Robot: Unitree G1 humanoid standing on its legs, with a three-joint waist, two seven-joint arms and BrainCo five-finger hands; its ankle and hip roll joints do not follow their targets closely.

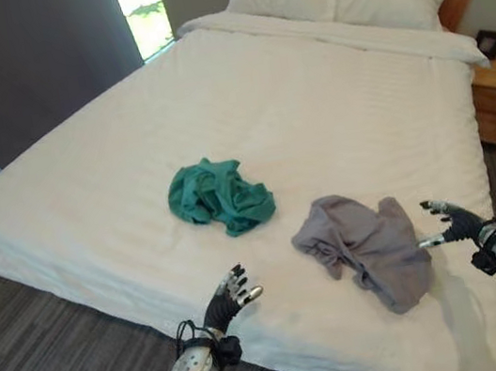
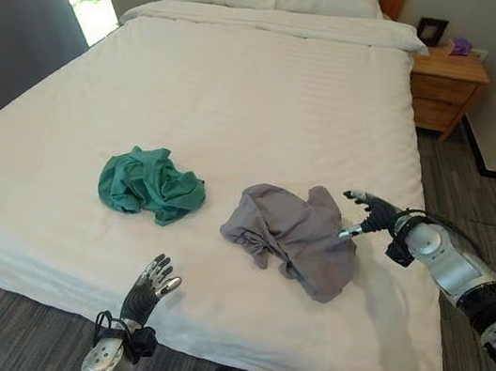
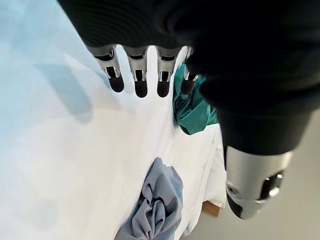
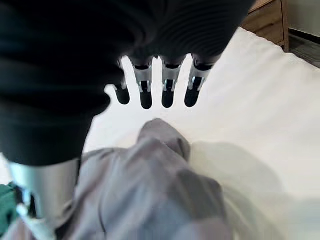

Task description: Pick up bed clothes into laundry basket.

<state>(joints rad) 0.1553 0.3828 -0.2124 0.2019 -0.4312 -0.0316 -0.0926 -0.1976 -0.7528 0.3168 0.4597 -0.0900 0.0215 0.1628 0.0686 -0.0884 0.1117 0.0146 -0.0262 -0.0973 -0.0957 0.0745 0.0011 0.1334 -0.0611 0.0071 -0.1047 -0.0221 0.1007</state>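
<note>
Fingers [image 2: 356,196] of right hand [image 2: 378,213] spread beside grey garment [image 2: 290,236], teal garment [image 2: 148,185] beyond.

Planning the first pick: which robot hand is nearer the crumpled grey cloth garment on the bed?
The right robot hand, open, right beside the crumpled grey cloth garment on its right edge. The left robot hand, open, hangs just inside the white bed's near edge, clearly farther away.
</note>
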